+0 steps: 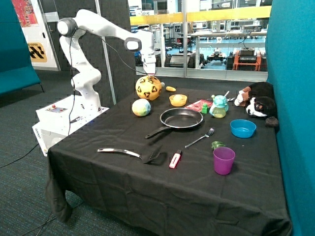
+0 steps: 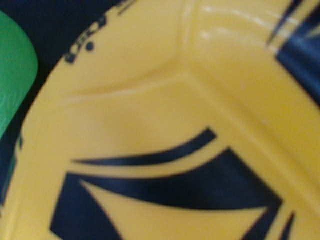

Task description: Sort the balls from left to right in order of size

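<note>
A large yellow ball with black markings [image 1: 148, 87] sits at the back of the black-clothed table [image 1: 123, 182]. It fills the wrist view [image 2: 165, 130]. My gripper [image 1: 149, 73] is straight above it, right at its top. A smaller green and yellow ball [image 1: 141, 107] lies just in front of the big one, touching or nearly touching it; its green side shows at the edge of the wrist view [image 2: 12, 75]. A small yellow oval thing [image 1: 171, 89] lies on the cloth behind, between the big ball and a yellow bowl.
A yellow bowl [image 1: 178, 100], black frying pan [image 1: 180, 118], fork [image 1: 199, 138], black spatula [image 1: 130, 153], purple cup [image 1: 224, 160], blue bowl [image 1: 243, 128], green sippy cup [image 1: 218, 106] and a plush dog [image 1: 258, 102] share the table. A teal wall stands beside it.
</note>
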You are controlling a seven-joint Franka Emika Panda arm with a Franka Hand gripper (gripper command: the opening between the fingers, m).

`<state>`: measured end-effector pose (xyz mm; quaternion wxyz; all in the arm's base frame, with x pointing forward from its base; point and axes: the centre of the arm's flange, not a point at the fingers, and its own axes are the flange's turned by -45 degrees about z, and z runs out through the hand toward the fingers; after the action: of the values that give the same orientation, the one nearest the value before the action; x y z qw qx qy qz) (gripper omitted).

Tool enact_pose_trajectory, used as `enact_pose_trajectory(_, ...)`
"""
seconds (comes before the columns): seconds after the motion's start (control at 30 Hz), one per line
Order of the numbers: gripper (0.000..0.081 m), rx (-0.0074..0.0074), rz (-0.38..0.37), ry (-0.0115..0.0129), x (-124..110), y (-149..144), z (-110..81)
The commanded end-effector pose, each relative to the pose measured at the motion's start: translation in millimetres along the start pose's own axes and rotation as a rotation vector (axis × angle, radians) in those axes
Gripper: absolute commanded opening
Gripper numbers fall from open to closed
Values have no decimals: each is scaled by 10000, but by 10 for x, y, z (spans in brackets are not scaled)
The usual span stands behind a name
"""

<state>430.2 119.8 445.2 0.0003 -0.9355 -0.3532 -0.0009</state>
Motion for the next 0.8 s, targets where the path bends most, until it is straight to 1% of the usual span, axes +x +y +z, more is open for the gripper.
enact_pose_trajectory(0.0, 0, 0, 94, -19, 48, 46, 117)
enact_pose_trajectory(0.2, 0, 0, 147, -19, 53, 82, 158)
enact_pose_trajectory(0.77, 0, 0, 112, -19, -18, 54, 303)
